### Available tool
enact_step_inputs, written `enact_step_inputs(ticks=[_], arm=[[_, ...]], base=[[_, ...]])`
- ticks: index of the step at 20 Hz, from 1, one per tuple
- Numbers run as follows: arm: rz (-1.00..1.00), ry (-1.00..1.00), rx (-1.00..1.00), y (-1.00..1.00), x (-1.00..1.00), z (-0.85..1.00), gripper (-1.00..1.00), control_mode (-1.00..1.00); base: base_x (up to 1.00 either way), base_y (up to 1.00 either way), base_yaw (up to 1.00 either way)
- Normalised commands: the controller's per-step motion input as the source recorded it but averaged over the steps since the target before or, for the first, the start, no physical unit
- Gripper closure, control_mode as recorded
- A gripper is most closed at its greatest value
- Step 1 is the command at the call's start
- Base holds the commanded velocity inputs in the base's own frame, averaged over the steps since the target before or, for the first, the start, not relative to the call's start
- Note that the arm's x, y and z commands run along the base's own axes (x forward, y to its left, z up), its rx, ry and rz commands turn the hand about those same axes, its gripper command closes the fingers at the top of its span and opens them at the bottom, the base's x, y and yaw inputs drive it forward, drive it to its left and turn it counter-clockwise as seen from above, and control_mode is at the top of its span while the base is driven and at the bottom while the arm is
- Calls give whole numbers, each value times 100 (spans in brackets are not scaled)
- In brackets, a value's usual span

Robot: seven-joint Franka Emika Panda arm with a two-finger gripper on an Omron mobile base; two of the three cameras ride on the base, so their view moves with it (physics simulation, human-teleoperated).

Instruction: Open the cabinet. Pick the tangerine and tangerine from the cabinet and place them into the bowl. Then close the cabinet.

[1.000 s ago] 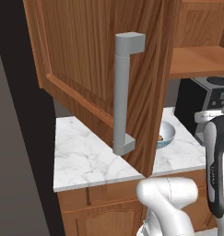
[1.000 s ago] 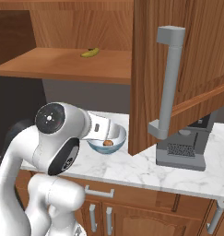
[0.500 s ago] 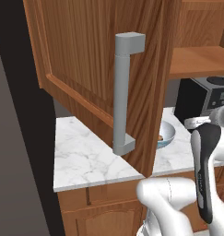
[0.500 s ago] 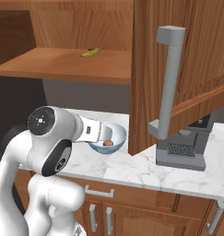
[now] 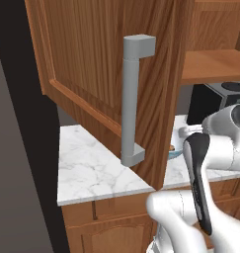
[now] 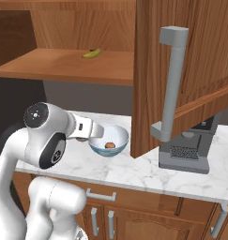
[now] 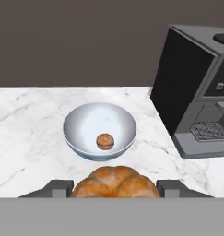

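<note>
The arm has swung left across the counter [image 6: 134,173] over the last second, bringing the second tangerine [image 7: 114,182] close to the bowl [image 7: 99,132]. The jaws grip this lumpy orange fruit at the hand view's bottom. The first tangerine [image 7: 104,141], small and brownish-orange, already lies inside the bowl, mid-counter. The cabinet [image 6: 181,61] stands open, so dropping and closing remain.
</note>
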Motion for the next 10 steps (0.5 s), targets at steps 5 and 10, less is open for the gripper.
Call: enact_step_inputs(ticks=[5, 10], arm=[[0, 0, 0, 13, 56, -23, 100, -100], [0, 0, 0, 0, 61, -27, 100, -100]], base=[[0, 0, 0], [0, 0, 0]])
